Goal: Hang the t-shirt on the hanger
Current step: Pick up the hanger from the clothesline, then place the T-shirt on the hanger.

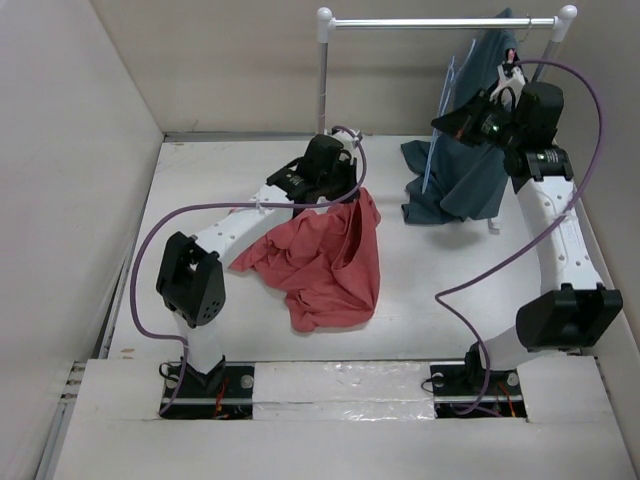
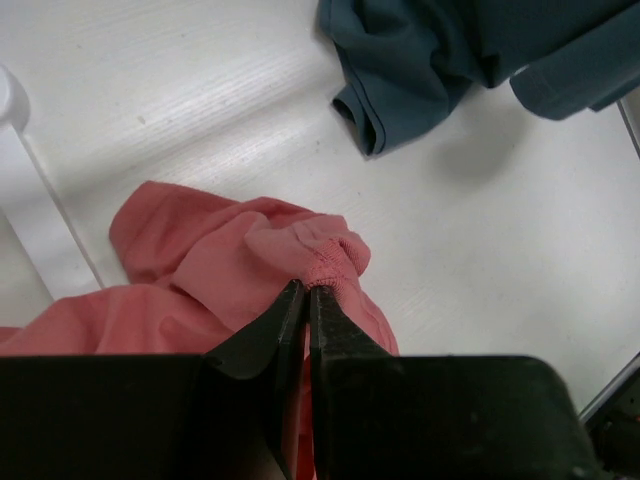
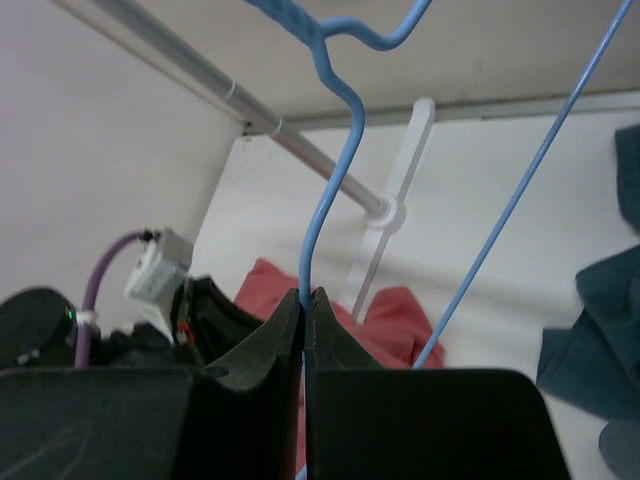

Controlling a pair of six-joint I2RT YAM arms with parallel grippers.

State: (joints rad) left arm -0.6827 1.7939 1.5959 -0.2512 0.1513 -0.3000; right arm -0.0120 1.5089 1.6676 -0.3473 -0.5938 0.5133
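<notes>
Top external view gives me the whole white table with the metal clothes rail standing at its far side. Just nearer to me than the rail's left post, the coral-red t-shirt lies in a soft, crumpled heap, one edge lifted. A dark teal garment hangs under the rail's right end, its lower folds resting on the table. Only the right wrist view shows the hanger clearly: thin pale-blue wire with a twisted neck, seen in front of the rail, and the right gripper is clamped onto it. Only the left wrist view shows the left gripper pinching a ribbed, stitched edge of the shirt, with smooth white tabletop beyond.
</notes>
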